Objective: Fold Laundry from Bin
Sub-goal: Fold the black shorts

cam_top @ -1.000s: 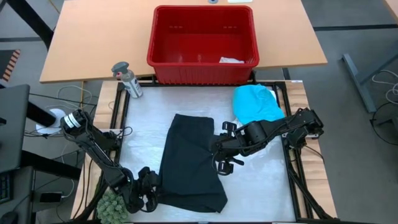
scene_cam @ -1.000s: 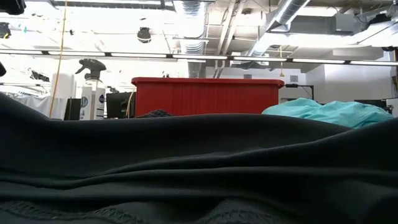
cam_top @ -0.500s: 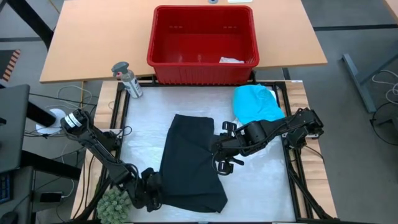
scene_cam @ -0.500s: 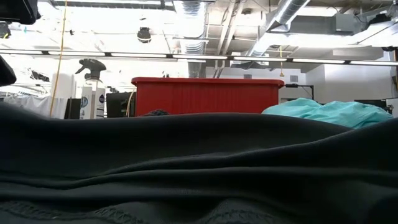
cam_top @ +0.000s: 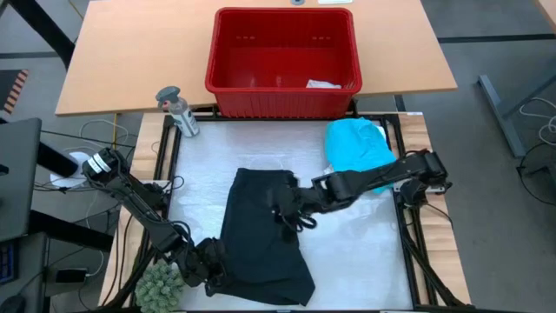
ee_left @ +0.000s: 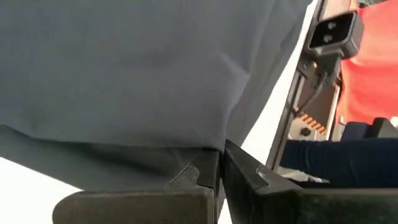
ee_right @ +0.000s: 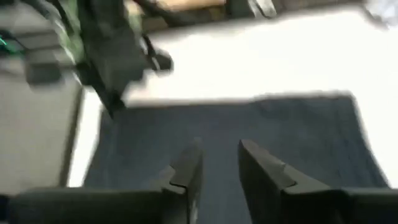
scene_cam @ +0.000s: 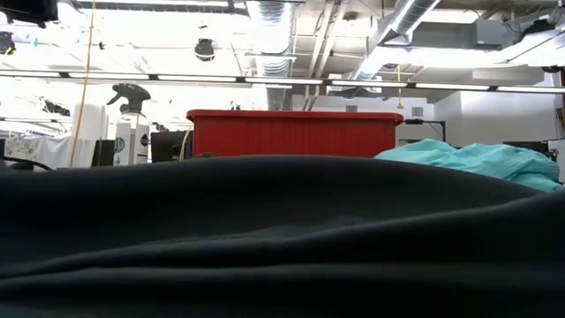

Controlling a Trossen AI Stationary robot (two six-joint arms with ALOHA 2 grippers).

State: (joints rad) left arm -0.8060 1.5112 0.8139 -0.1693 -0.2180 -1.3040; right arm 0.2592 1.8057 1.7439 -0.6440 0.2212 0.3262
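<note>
A spray bottle [cam_top: 178, 110] stands upright at the wooden table's [cam_top: 122, 52] near edge, well beyond the left jaws. A green spiky ball [cam_top: 159, 284] sits just beside those jaws, on their outer side. The white mat [cam_top: 365, 252] spreads under both jaws, and a monitor's [cam_top: 17, 178] corner shows far out past the left one.

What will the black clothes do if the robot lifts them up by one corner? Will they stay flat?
Probably not. The black garment lies in soft wrinkles and folds, so it would likely droop and hang. The left gripper is pinched shut on its edge; thin cloth like that might slip or bunch up.
</note>
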